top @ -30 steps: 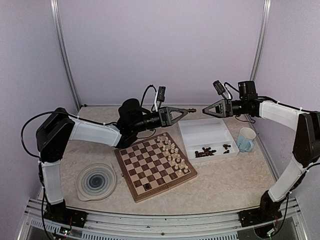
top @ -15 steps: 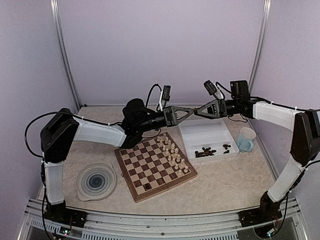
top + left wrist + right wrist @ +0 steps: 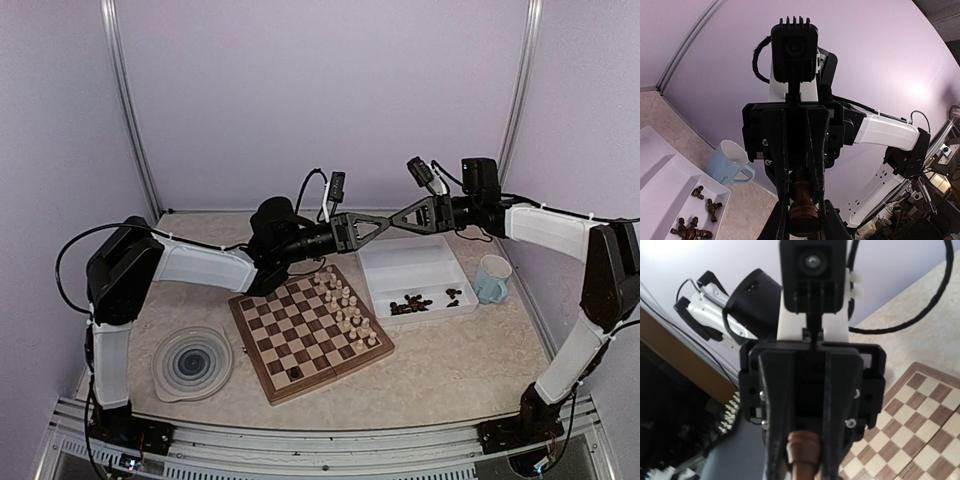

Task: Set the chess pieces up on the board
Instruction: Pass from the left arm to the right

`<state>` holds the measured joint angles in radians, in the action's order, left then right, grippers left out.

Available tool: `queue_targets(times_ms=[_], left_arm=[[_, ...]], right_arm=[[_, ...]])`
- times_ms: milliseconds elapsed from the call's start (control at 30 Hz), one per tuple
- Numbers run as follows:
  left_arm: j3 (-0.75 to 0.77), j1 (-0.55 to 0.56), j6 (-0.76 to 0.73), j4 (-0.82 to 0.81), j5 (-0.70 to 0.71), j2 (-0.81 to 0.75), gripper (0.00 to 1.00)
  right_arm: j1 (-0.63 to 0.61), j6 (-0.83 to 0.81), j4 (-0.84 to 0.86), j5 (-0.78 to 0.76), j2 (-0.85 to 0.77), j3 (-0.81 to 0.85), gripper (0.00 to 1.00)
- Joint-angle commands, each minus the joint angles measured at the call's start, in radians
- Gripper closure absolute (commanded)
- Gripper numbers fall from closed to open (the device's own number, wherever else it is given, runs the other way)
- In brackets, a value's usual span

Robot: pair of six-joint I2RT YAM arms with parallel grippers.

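So the left gripper and right gripper are nose to nose in mid-air, above the left side of the white tray. There's one dark brown chess piece between them. The left one is clamped on it, and in the right wrist view the right one's fingers press it from both sides too, so both have a grip on it. Can't tell which kind of piece it is.

Below them, the cream pieces are bunched along the board's right side, and a lone dark piece stands near its near-left corner. The rest of the dark pieces lie in the near compartment of the white tray, just right of the board. A pale blue mug is by the desk's right edge, and a blue-swirl plate is left of the board.
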<state>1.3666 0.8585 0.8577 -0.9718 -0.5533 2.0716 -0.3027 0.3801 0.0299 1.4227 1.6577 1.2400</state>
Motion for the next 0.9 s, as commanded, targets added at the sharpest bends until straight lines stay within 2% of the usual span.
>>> queue_targets(times_ms=[0, 67, 200, 300, 467, 667, 867], left_arm=[[0.032, 0.001, -0.003, 0.021, -0.010, 0.021, 0.88], [0.032, -0.003, -0.010, 0.051, 0.004, 0.018, 0.83], [-0.016, -0.030, -0.060, 0.128, 0.069, -0.028, 0.55], [-0.091, -0.070, -0.111, 0.188, 0.132, -0.120, 0.42], [-0.194, -0.138, -0.257, 0.401, 0.232, -0.313, 0.36], [-0.271, -0.306, -0.295, 0.692, 0.332, -0.543, 0.35], [-0.368, -0.497, -0.360, 0.803, 0.428, -0.725, 0.35]], right_arm=[[-0.010, -0.014, 0.010, 0.010, 0.000, 0.001, 0.94], [-0.010, -0.084, -0.075, -0.016, 0.003, 0.037, 0.98], [-0.012, -0.310, -0.334, -0.146, 0.017, 0.164, 1.00], [-0.018, -0.466, -0.480, -0.297, 0.033, 0.263, 1.00], [-0.094, -0.636, -0.648, -0.566, 0.069, 0.378, 1.00], [-0.268, -0.776, -0.734, -0.831, 0.119, 0.470, 1.00], [-0.416, -0.855, -0.810, -0.988, 0.228, 0.575, 1.00]])
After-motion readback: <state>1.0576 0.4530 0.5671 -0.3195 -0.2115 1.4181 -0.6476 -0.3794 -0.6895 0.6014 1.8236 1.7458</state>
